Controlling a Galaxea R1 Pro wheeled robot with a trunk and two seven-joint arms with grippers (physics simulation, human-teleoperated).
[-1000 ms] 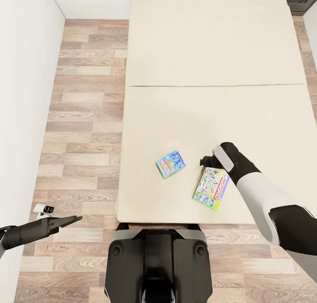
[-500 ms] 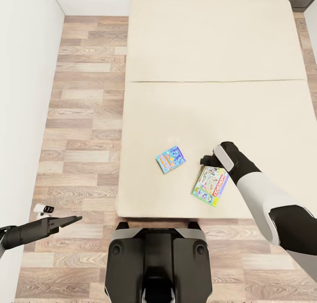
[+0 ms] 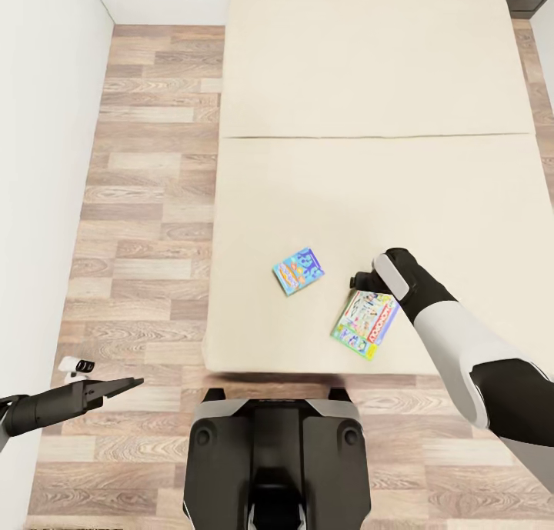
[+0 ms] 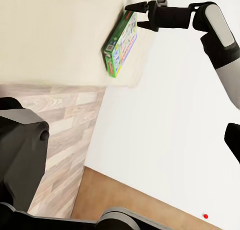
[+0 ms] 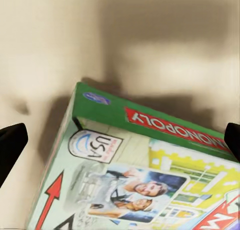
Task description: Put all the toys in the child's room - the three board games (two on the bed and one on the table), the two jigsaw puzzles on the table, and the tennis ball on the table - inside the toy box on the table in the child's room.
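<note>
Head view: green-edged Monopoly box lies on the bed near its front edge; light blue board game sits at 10 o'clock from it. Right gripper drags the Monopoly box by its far edge toward the bed's front edge, left gripper idle over the floor.

Left wrist view: right gripper stands wide, fingers straddling the box corner.

Right wrist view: fingertips flank the box. Recommended: centre both fingers across the edge, then close firmly. The box's near portion is cut off; the left gripper is open.

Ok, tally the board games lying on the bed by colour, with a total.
Light blue board game: 1
Green-edged Monopoly board game: 1
Total on the bed: 2
</note>
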